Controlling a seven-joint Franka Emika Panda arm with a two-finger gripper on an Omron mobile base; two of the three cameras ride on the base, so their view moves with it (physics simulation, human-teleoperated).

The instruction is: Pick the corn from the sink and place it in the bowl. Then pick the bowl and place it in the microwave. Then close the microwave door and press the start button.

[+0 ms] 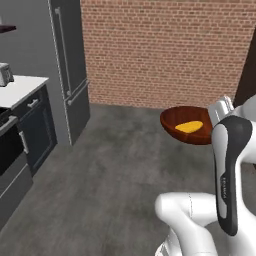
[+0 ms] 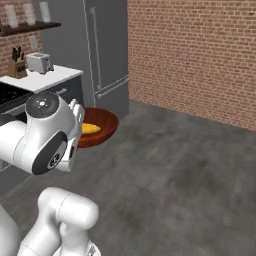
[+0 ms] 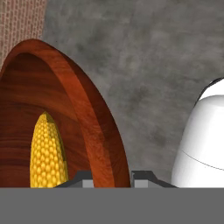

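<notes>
The glossy reddish-brown bowl (image 1: 179, 120) (image 2: 106, 126) hangs in the air above the grey floor. The yellow corn (image 1: 189, 127) (image 2: 90, 128) lies inside it. My gripper (image 1: 218, 113) (image 3: 113, 178) is shut on the bowl's near rim (image 3: 89, 116), one finger inside the wall and one outside. In the hand view the corn (image 3: 47, 153) lies lengthwise just left of the gripped rim. In the right base view my own forearm hides part of the bowl. The sink and the microwave are out of view.
A tall grey fridge (image 1: 70, 65) (image 2: 105, 50) stands against the brick wall (image 1: 165, 50). To the left a white counter carries a toaster (image 2: 40, 62) and a knife block (image 2: 19, 67), with dark cabinets (image 1: 35, 125) and a stove (image 1: 10, 145) below. Open floor (image 2: 190, 175) lies ahead.
</notes>
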